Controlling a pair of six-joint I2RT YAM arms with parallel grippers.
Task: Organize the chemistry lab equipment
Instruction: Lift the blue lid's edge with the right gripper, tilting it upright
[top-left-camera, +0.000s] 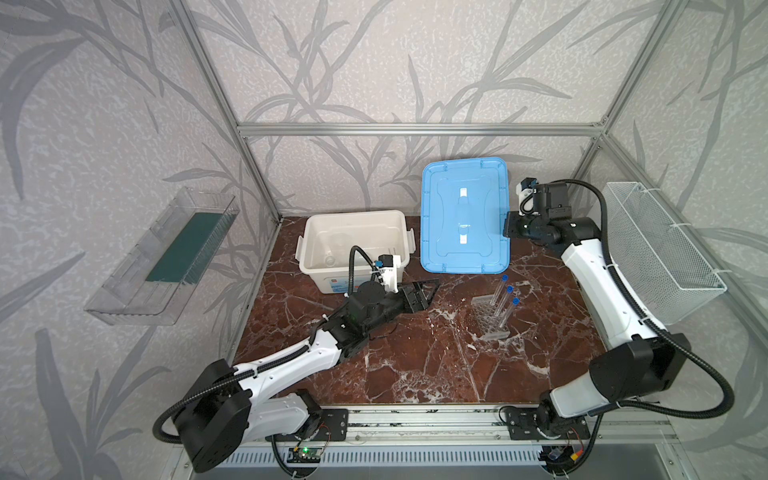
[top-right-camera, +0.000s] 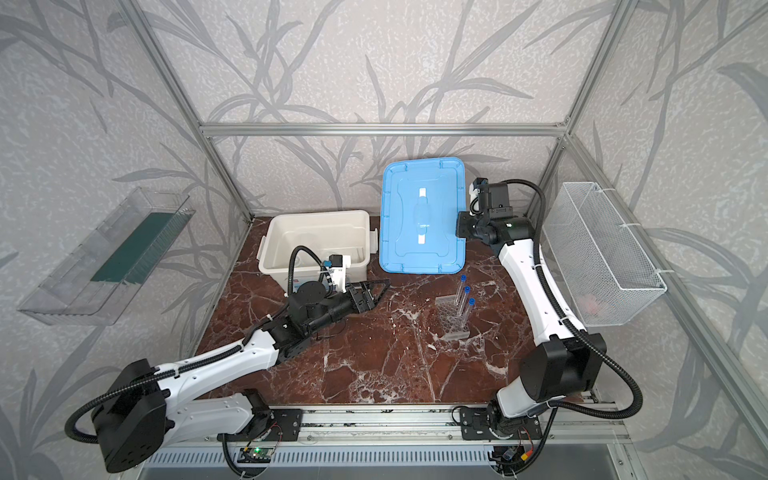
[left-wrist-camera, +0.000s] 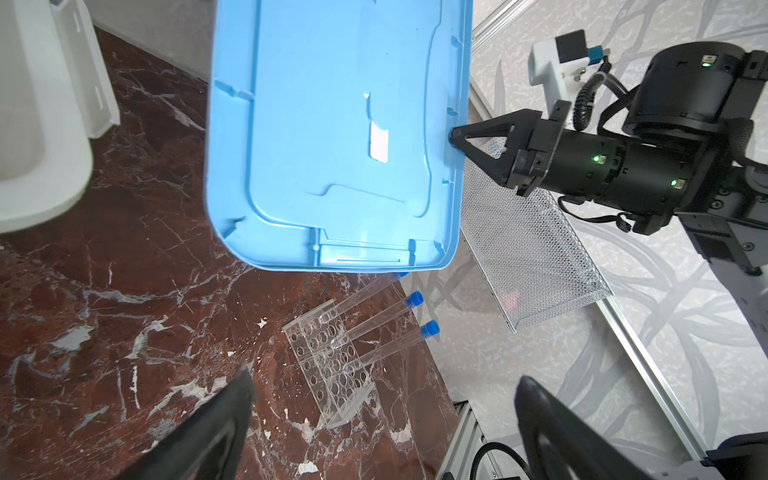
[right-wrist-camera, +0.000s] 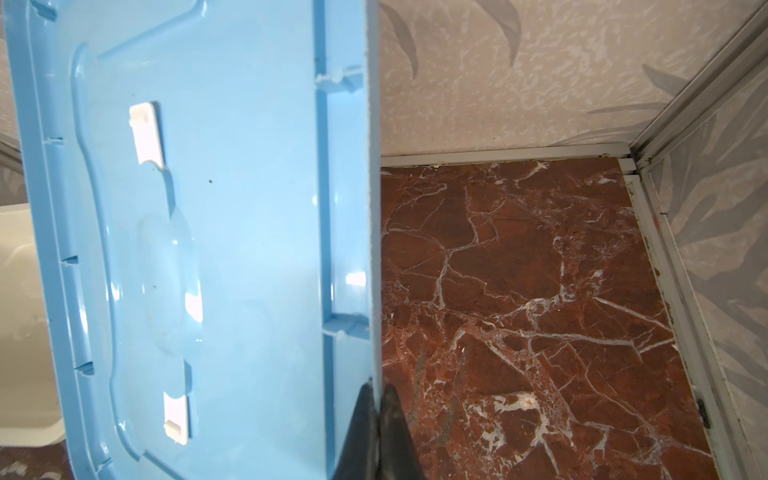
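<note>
Your right gripper (left-wrist-camera: 454, 135) pinches the right edge of the flat light-blue plastic lid (top-left-camera: 453, 249), upper middle in both top views. Your left gripper (top-left-camera: 430, 294) is spread wide and empty. The clear holed rack (top-left-camera: 492, 326) holding three long blue-capped clear tubes (top-left-camera: 506, 300) stands right of centre.

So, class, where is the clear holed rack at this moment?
In both top views the clear holed rack stands on the marble table, right of centre, just in front of the blue lid, with three blue-capped tubes in it.
</note>
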